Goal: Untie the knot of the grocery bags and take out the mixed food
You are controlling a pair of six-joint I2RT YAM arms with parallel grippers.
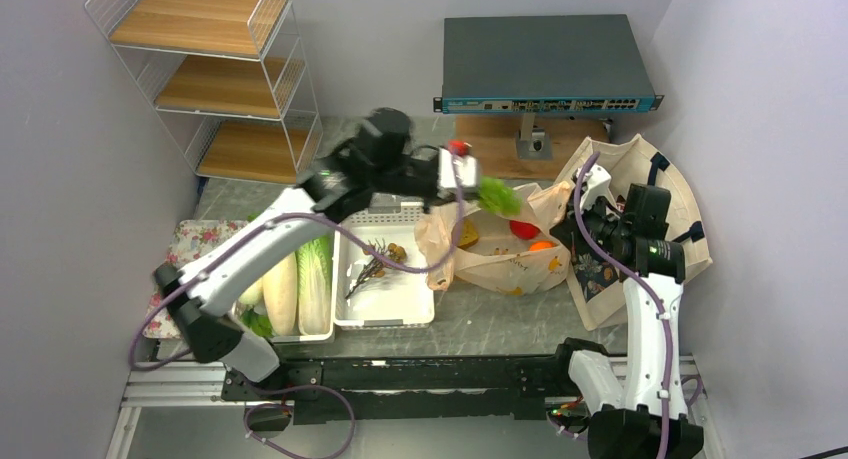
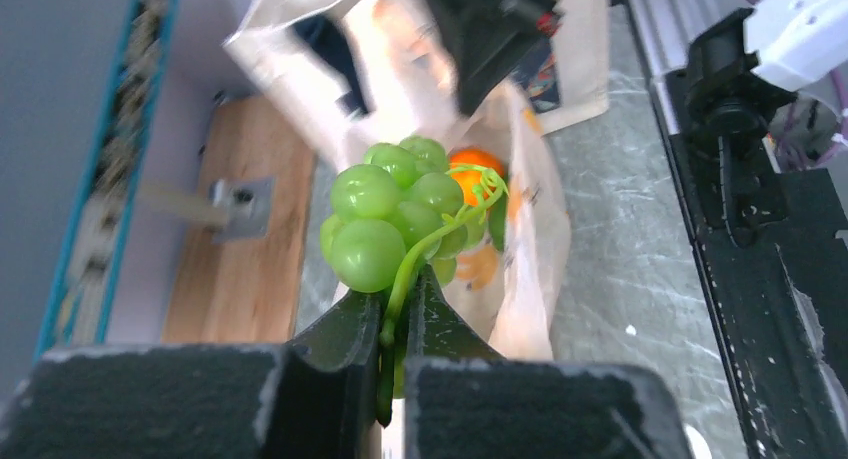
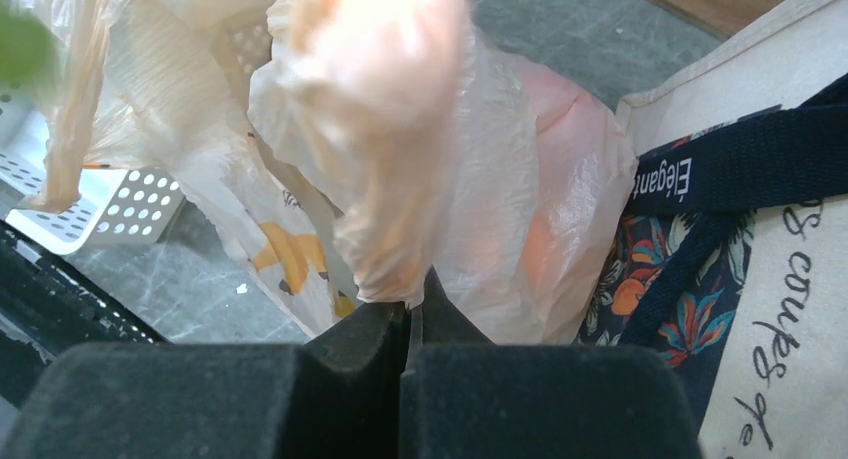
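Observation:
My left gripper (image 1: 482, 192) (image 2: 400, 311) is shut on the stem of a bunch of green grapes (image 1: 497, 195) (image 2: 388, 219), held just above the open mouth of the peach-beige plastic bag (image 1: 500, 264) (image 2: 530, 249). An orange (image 1: 540, 246) (image 2: 476, 165) and a red apple (image 1: 522, 229) lie inside the bag. My right gripper (image 1: 572, 222) (image 3: 408, 314) is shut on a bunched fold of that bag (image 3: 400, 139), holding its right edge up. The cream tote (image 1: 645, 194) (image 3: 790, 309) with navy straps lies just right of it. The knot is not in view.
Two white trays sit left of the bag: one (image 1: 300, 334) holds cabbage (image 1: 314, 274) and a white radish (image 1: 280, 294), the other (image 1: 400, 314) (image 3: 110, 204) holds brown nuts (image 1: 385, 254). A wire shelf (image 1: 215, 69) and a network switch (image 1: 545, 64) stand at the back.

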